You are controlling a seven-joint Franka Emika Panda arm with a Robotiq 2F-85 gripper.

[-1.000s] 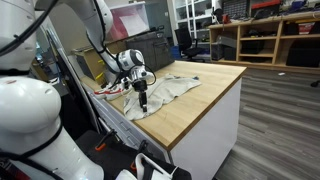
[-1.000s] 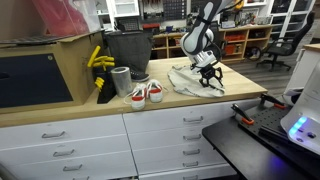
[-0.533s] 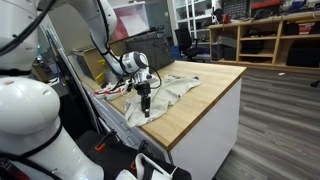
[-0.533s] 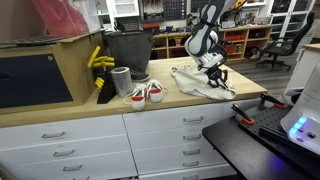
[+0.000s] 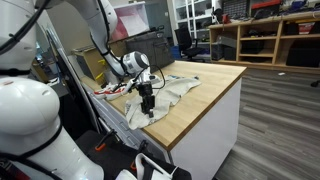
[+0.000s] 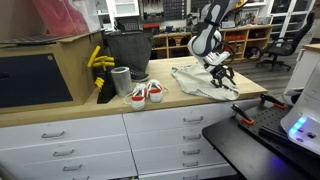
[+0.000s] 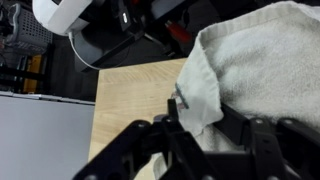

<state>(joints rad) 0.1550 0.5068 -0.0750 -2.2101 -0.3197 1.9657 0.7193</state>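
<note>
The claw (image 5: pixel 148 108) is part open around one corner of the pale towel (image 5: pixel 178 88), low over the tabletop (image 5: pixel 210 95). The rest of the cloth lies crumpled beyond it, running lengthwise toward the tabletop's far end.

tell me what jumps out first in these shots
The black gripper set down at a corner of a crumpled pale towel on the wooden countertop draws the eye first; the wrist view shows that corner lying between the fingers. In an exterior view, a pair of red-and-white sneakers sits further along the same counter.
</note>
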